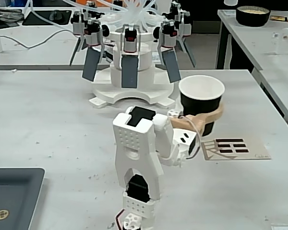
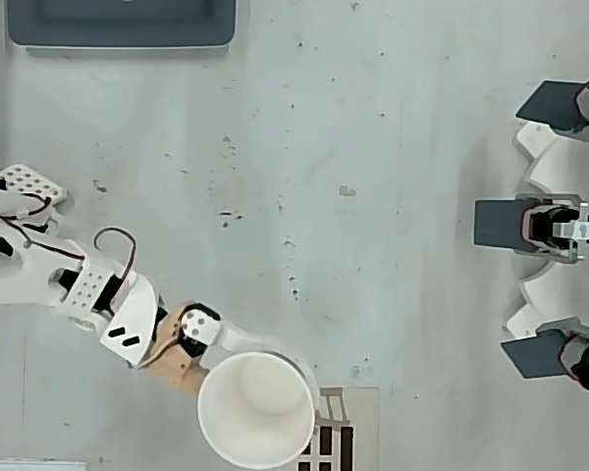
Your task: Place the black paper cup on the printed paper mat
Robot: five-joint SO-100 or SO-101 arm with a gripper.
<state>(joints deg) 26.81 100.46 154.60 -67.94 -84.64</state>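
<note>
The black paper cup [image 1: 200, 109], white inside with a white rim, hangs upright above the table. My gripper [image 1: 205, 118] is shut on it, a tan finger wrapping its front wall. The printed paper mat [image 1: 235, 147] lies flat just right of and in front of the cup in the fixed view. From overhead, the cup [image 2: 257, 412] shows its white inside and overlaps the mat's [image 2: 355, 432] left edge. There my gripper [image 2: 263, 394] clasps the cup, with a white finger along its upper rim and the tan one at its upper left.
A white rig with grey paddles [image 1: 132, 62] stands at the back of the table, at the right edge [image 2: 555, 226] overhead. A dark tray [image 1: 12, 196] sits at the front left. A low black bowl [image 1: 252, 15] rests on the neighbouring table.
</note>
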